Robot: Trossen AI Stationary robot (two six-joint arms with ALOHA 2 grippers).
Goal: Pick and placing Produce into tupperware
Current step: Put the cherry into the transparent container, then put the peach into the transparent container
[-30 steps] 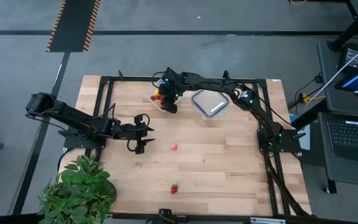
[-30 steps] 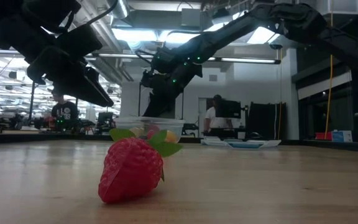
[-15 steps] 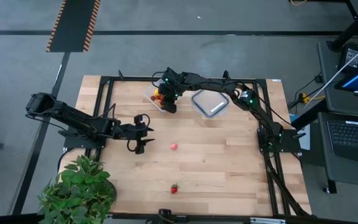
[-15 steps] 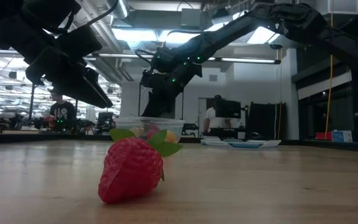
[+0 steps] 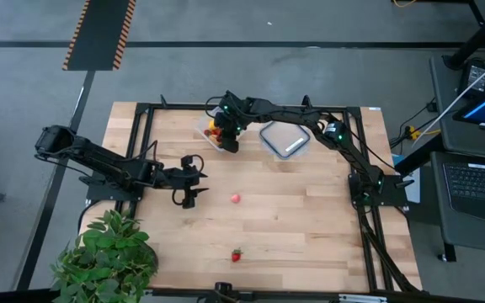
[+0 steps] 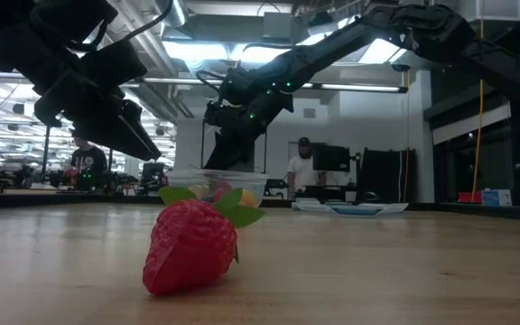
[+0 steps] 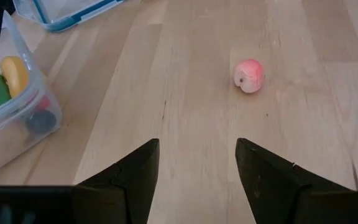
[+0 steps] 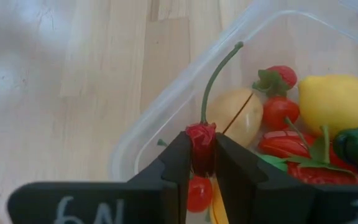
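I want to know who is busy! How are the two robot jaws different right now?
The right gripper has its jaws shut on a red cherry with a green stem; the left gripper has its jaws open and empty. The right gripper hangs over the tupperware; the left gripper is over bare table, facing a pink fruit. Both have two dark fingers.

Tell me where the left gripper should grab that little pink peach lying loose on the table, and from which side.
Grip the peach across its round middle, coming straight down from above. It sits alone on bare wood, well clear of the tupperware, so nothing blocks either finger. The left gripper is open and faces it already; it probably needs only to advance, then lower.
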